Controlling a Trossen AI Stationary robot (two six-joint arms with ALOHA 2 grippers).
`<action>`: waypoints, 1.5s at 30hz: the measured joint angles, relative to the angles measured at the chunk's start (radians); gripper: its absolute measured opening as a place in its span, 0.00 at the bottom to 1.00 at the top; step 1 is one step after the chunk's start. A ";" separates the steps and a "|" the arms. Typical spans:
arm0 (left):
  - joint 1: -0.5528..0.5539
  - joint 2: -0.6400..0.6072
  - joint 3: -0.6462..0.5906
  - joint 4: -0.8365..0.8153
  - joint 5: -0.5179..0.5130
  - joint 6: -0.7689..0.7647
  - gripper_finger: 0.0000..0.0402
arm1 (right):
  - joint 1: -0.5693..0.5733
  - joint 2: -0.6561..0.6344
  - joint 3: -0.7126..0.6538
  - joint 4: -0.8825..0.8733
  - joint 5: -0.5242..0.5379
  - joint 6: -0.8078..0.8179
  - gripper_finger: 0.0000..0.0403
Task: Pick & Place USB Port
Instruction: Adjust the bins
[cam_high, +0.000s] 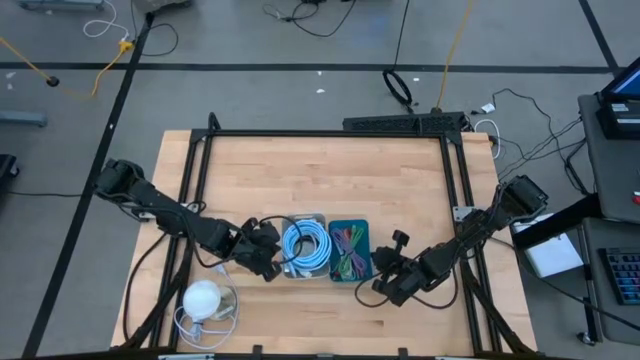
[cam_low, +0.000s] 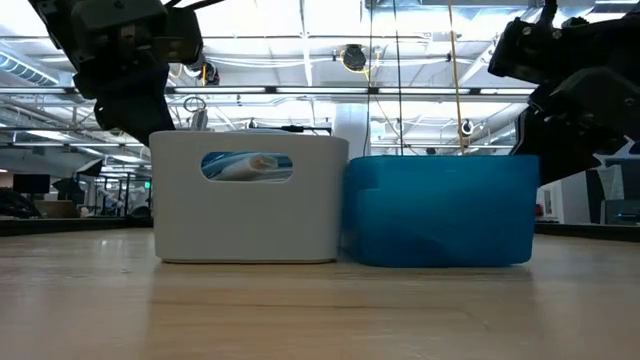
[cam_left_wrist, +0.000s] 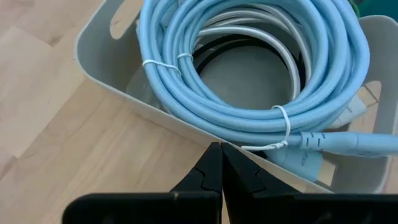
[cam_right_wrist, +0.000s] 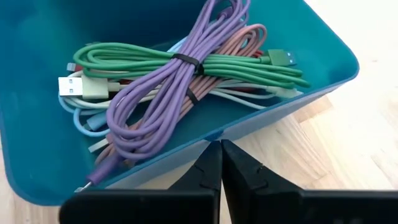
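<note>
Both arms low over the near half of the light butcher-block wooden table (cam_high: 320, 170), each beside a bin. Left gripper (cam_high: 268, 262) sits just outside the near-left wall of the pale grey plastic bin with cut-out handles (cam_left_wrist: 102, 59); fingers (cam_left_wrist: 208, 171) pressed together, nothing between them, tips at the bin's rim. Inside that bin: a coiled light-blue cable bundle held with white ties (cam_left_wrist: 249, 68), with a white cable and a black one under it. Right gripper (cam_high: 392, 285) is just off the middle of the teal plastic bin's right wall; fingers (cam_right_wrist: 211, 165) also together and empty, tips at the bin's wall. The teal bin holds the USB cables: a purple bundled cable (cam_right_wrist: 161, 99) on top, a green bundled cable (cam_right_wrist: 186, 65) crossing under it, a pinkish one and pale ones below, with a white USB-A plug (cam_right_wrist: 69, 86) showing at one side. The two bins stand side by side, touching, grey one on the left. A white round dome-shaped object with a thin cord looped around it (cam_high: 203, 298) sits at the table's near-left corner, apart from the bins.
</note>
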 joint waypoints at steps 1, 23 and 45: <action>0.002 0.000 0.000 0.000 0.000 0.005 0.00 | 0.000 0.000 0.000 0.011 0.000 -0.007 0.00; 0.030 0.000 0.000 -0.120 0.019 0.002 0.00 | 0.000 0.000 0.000 0.013 0.005 -0.024 0.00; -0.227 -0.109 0.255 -0.139 -0.333 0.150 0.00 | 0.196 -0.125 0.112 0.230 -0.060 -0.262 0.00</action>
